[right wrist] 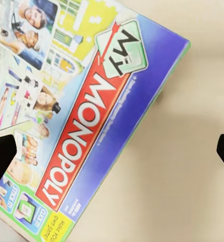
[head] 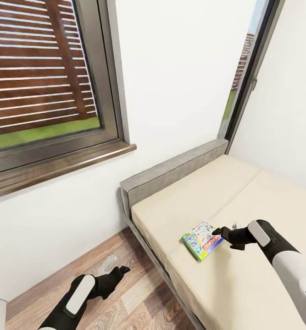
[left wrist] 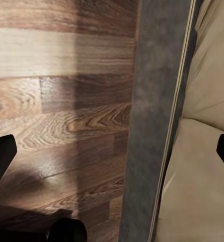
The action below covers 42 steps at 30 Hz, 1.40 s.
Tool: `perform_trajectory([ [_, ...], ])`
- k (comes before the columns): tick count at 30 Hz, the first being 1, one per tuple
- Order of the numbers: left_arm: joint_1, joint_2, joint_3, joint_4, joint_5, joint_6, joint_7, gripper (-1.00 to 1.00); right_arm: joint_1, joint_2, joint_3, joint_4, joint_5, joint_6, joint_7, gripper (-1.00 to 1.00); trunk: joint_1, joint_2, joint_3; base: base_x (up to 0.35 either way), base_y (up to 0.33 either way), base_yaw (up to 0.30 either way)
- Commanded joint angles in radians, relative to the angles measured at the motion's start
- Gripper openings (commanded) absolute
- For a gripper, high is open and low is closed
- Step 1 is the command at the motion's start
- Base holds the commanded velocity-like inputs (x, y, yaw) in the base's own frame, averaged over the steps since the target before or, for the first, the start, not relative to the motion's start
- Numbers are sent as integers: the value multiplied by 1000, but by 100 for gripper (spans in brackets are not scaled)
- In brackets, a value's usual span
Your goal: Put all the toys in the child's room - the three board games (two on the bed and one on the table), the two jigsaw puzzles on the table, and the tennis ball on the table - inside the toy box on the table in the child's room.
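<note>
The Monopoly box (head: 202,240) lies flat on the bed (head: 244,284), near the floor-side edge. The right hand (head: 218,230) hovers at the box's edge, fingers (right wrist: 2,161) spread wide apart, gripping nothing; whether it touches the box is unclear. The left hand (head: 123,270) hangs over the wood floor (head: 120,298) beside the bed frame, fingers apart, empty.

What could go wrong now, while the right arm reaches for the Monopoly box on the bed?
1. The Monopoly box lies flat on the soft bed, so the open jaws of the right gripper may push it along the sheet instead of gripping an edge.
2. The box sits fairly near the bed's floor-side edge; a push that way might slide it onto the floor.
</note>
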<state>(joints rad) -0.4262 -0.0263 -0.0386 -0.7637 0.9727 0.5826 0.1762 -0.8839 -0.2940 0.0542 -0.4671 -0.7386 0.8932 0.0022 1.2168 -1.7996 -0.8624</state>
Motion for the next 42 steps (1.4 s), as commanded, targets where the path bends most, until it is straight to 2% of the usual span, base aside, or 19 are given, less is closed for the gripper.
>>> perform_trajectory([
  [1, 0, 0, -1, -2, 11, 2, 9, 100, -1, -1, 6, -1, -2, 2, 0, 100, 0, 0, -2, 0, 0, 0],
  [32, 0, 1, -1, -2, 13, 2, 9, 100, 0, -1, 3, -1, -2, 0, 1, 100, 0, 0, -6, 0, 0, 0],
  [42, -1, 4, 4, -24, 24, 14, -14, 100, 0, -1, 4, -1, -2, -5, 2, 100, 0, 0, -6, 0, 0, 0],
])
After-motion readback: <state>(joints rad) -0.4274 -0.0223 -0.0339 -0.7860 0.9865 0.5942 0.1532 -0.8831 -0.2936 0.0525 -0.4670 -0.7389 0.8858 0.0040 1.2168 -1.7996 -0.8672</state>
